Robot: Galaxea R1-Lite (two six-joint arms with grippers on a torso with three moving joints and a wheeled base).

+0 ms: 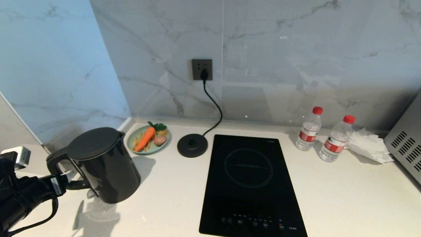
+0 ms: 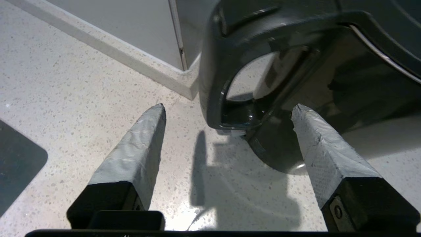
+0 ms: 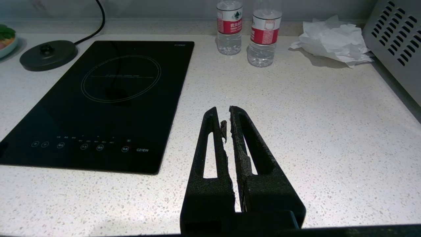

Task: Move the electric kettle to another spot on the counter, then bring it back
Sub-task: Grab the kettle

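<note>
The electric kettle (image 1: 102, 164) stands on the counter (image 1: 171, 187) at the far left, away from its round black base (image 1: 192, 145), which sits at about 2 o'clock from it, just left of the black hob (image 1: 250, 184). The kettle's long side runs up and down, though it looks a little tipped in the head view. Its small spout points toward 1 o'clock, at the green plate (image 1: 148, 140) with a carrot on it, and its loop handle (image 2: 227, 75) points toward 8 o'clock, at the left gripper (image 2: 227, 110). That claw is let go, its two grey fingers (image 2: 138, 148) spread wide, one on each side of the handle's lower end and not touching it. In the left wrist view the kettle's top is cut off and its edges are blurry. In the head view only part of the left arm shows. The right gripper (image 3: 227, 113) hangs over bare counter near the hob's front corner, its black fingers pressed together on nothing. Two water bottles (image 1: 320, 136) stand at the back by some crumpled paper (image 1: 368, 144).
</note>
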